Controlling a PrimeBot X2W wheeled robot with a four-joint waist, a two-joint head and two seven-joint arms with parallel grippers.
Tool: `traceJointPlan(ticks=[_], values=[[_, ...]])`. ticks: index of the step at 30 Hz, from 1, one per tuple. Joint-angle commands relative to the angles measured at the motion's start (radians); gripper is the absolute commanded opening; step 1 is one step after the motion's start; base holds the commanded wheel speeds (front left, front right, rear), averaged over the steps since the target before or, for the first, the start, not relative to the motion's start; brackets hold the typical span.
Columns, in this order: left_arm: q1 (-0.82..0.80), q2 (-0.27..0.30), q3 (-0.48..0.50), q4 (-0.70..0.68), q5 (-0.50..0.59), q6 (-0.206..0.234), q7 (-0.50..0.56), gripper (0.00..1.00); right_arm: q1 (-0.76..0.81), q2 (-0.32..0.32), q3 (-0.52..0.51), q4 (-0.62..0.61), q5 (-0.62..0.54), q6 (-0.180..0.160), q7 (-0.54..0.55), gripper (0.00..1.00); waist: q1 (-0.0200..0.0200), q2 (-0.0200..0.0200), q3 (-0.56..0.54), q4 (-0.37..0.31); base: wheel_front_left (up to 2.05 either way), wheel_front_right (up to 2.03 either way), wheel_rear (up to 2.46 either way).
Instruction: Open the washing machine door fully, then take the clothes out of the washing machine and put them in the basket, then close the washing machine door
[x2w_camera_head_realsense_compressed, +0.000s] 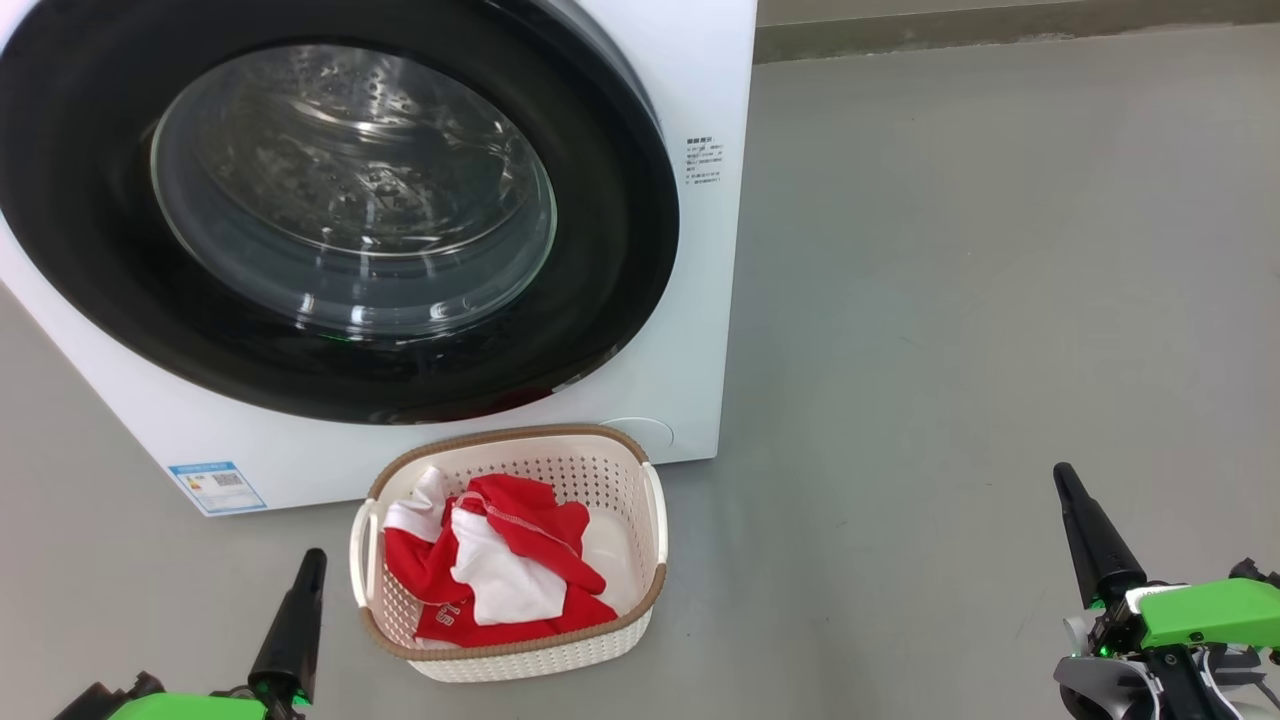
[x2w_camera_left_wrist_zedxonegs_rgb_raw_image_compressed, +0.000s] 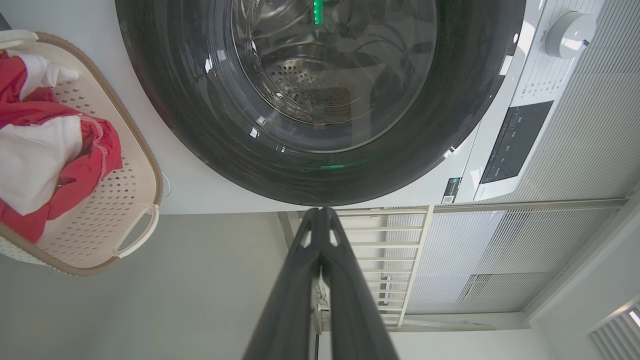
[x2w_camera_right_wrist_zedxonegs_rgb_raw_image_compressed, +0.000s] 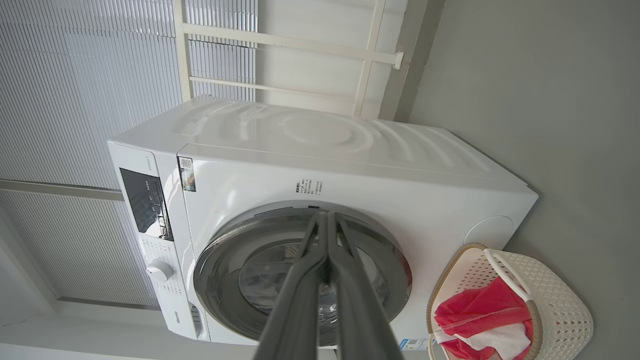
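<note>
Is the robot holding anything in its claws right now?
No, nothing. The left claw and the right claw are both shut and empty, apart from the basket, where the red clothes lie.

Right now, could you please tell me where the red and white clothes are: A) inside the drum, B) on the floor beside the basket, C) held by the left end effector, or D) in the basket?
D: the clothes lie heaped in the basket, which stands on the floor in front of the washing machine.
</note>
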Motion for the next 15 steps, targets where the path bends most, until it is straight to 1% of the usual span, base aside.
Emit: traceJointPlan(ticks=[1,15], values=[[-0.039,0.010,0.029,-0.020,-0.007,-0.007,0.004,0.00,-0.041,-0.006,0.016,-0.025,0.005,-0.001,0.007,0.00,0.0000,0.0000,0.000,0.000,0.00,0.00,0.00],[-0.039,0.010,0.028,-0.020,-0.007,-0.007,0.004,0.00,-0.042,-0.005,0.014,-0.025,0.003,-0.001,0.009,0.00,0.0000,0.0000,0.000,0.000,0.00,0.00,0.00]])
